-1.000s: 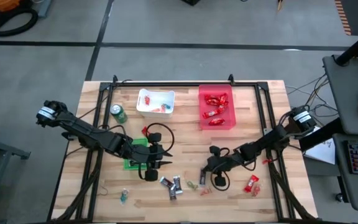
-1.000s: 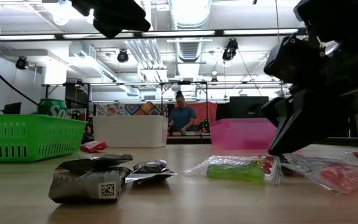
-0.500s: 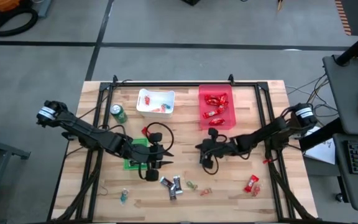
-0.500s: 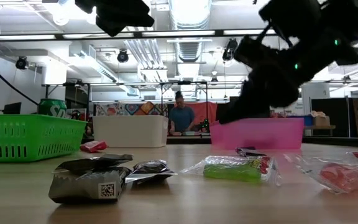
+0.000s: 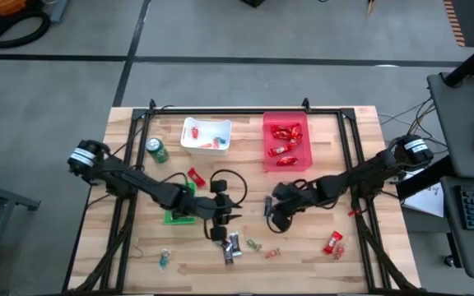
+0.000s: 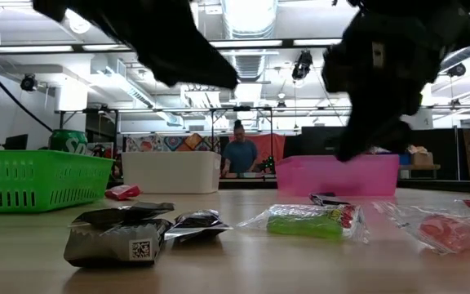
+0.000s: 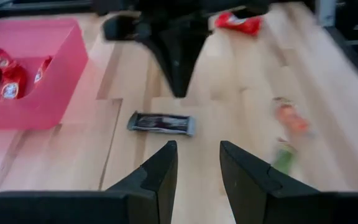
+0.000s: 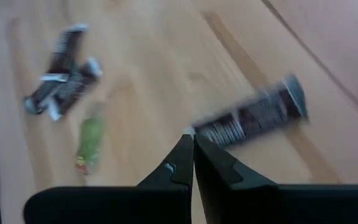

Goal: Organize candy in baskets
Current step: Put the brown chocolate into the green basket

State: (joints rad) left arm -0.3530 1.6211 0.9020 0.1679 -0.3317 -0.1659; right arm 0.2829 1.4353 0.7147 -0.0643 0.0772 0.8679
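My right gripper (image 8: 193,142) is shut and hangs clear of the table at its middle (image 5: 274,210). Nothing sits between its fingers. A dark-wrapped bar (image 7: 161,123) lies flat on the wood just left of its tips (image 5: 267,205). My left gripper (image 7: 197,163) (image 5: 222,227) stands open and holds nothing, left of that bar. It is above three dark bars (image 8: 61,73) that lie close together. The white basket (image 5: 206,134) and the red basket (image 5: 286,141) stand at the far side with candy in them. My left arm covers part of the green basket (image 5: 174,215).
A green can (image 5: 156,150) stands left of the white basket. Loose candy lies about: a red piece (image 5: 194,175), another red one (image 5: 333,242) at the near right, green and orange pieces (image 5: 262,247), and a small one (image 5: 164,259) at the near left.
My right gripper has risen from the table, rolled about its own axis and drifted toward the far edge, staying shut. The dark bar beside it now lies farther from the near edge than before. My left gripper has come down and toward the right edge, staying open.
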